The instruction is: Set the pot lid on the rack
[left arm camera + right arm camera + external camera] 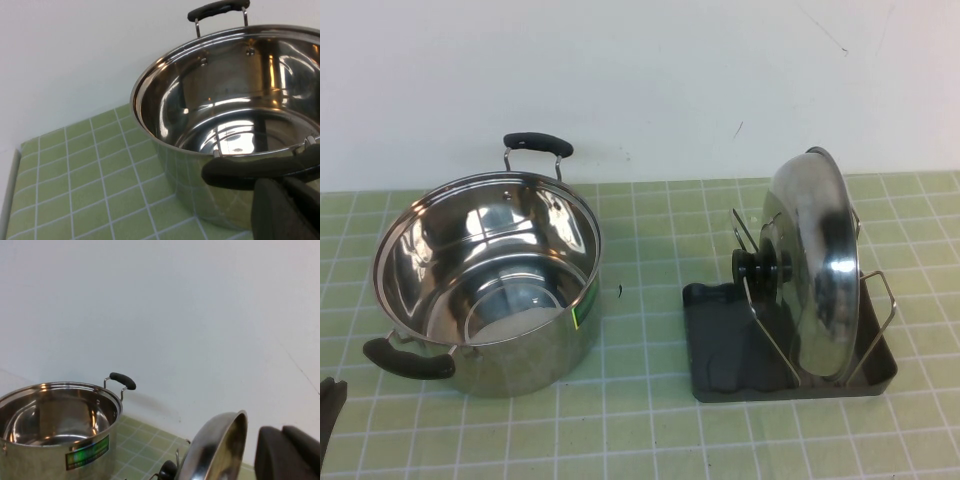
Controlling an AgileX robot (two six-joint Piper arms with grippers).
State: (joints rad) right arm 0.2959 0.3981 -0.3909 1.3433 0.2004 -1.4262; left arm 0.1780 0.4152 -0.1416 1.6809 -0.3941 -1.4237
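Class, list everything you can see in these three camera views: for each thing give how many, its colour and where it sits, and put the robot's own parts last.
Pot: one, shiny steel with two black handles, uncovered, on the left of the mat.
Pot lid: one, shiny steel with a black knob, standing on edge in the rack.
Rack: one, dark grey tray with thin wire loops, right of the pot.
Mat: one, green with pale grid lines, covering the table.
Wall: white, behind the table.
Left gripper: black, low beside the pot's near handle.
Right gripper: black, raised just beside the lid's rim.
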